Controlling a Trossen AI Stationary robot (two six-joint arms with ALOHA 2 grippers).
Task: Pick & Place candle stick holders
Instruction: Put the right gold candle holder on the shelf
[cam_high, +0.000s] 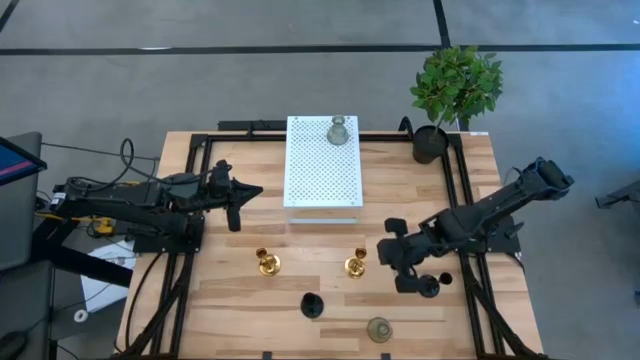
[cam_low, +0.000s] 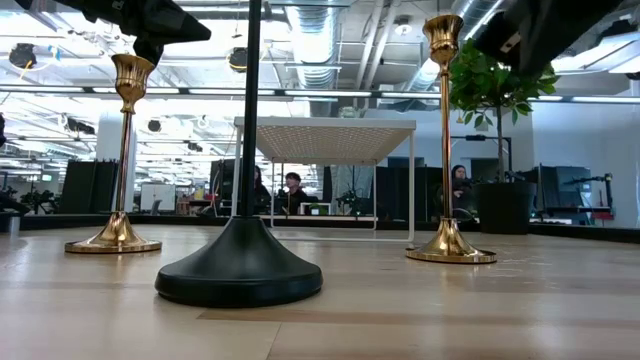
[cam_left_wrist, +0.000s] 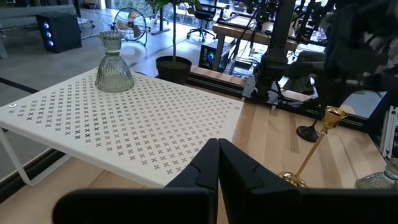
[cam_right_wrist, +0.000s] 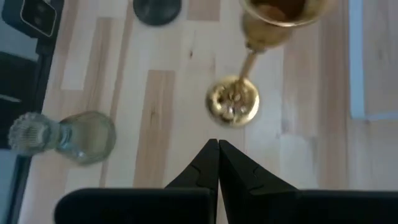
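One grey-green holder (cam_high: 338, 130) is already standing on the white perforated shelf (cam_high: 322, 165) at the far edge of the surface (cam_high: 420, 185). The right hand (cam_high: 392, 256), fingers pressed together and holding nothing, is hovering just beside a gold holder (cam_high: 355, 265) near the middle. The left hand (cam_high: 235, 215), also pressed together and empty, is waiting beside the shelf. Next, I judge, the right hand needs spreading around that gold stem.
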